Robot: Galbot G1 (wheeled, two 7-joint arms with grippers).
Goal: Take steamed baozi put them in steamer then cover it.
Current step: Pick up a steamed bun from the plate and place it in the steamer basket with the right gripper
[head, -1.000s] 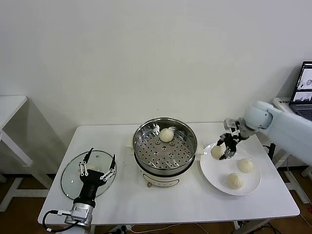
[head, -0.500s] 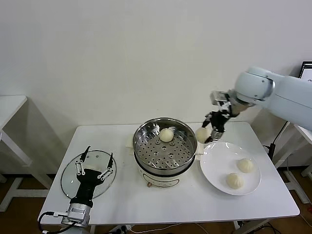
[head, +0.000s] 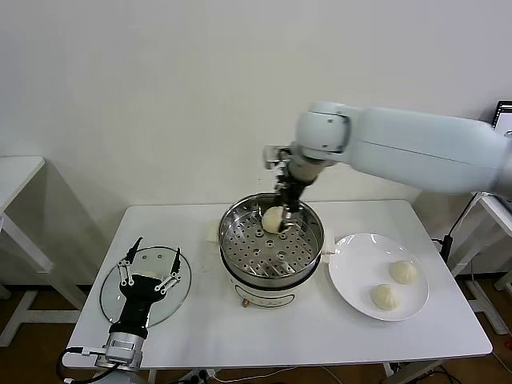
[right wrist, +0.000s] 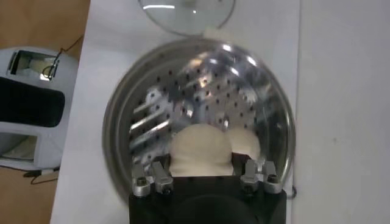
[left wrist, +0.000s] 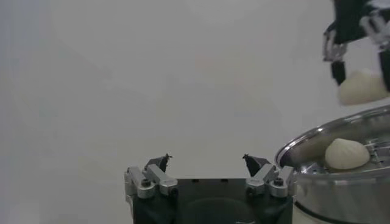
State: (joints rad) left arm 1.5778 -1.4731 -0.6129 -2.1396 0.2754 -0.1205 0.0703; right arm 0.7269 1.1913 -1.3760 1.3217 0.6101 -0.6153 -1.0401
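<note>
My right gripper (head: 286, 206) is shut on a cream-white baozi (right wrist: 201, 149) and holds it just above the back of the steamer (head: 228, 234). A second baozi (right wrist: 248, 142) lies on the perforated tray right beside it. In the left wrist view the held baozi (left wrist: 364, 86) hangs above the steamer's rim (left wrist: 317, 146), with the other baozi (left wrist: 346, 153) inside. In the head view the two overlap at the gripper's tip. Two more baozi (head: 402, 272) (head: 386, 297) lie on the white plate (head: 356, 260). My left gripper (head: 149, 274) is open over the glass lid (head: 112, 300).
The glass lid lies flat at the table's left front and shows beyond the steamer in the right wrist view (right wrist: 186, 12). The plate stands right of the steamer. A side table (head: 16, 172) is at the far left, a laptop (head: 504, 112) at the far right.
My right gripper lifted one baozi off the plate and carried it left, over the steamer. The plate went from three baozi to two. The left gripper shifted slightly left.
</note>
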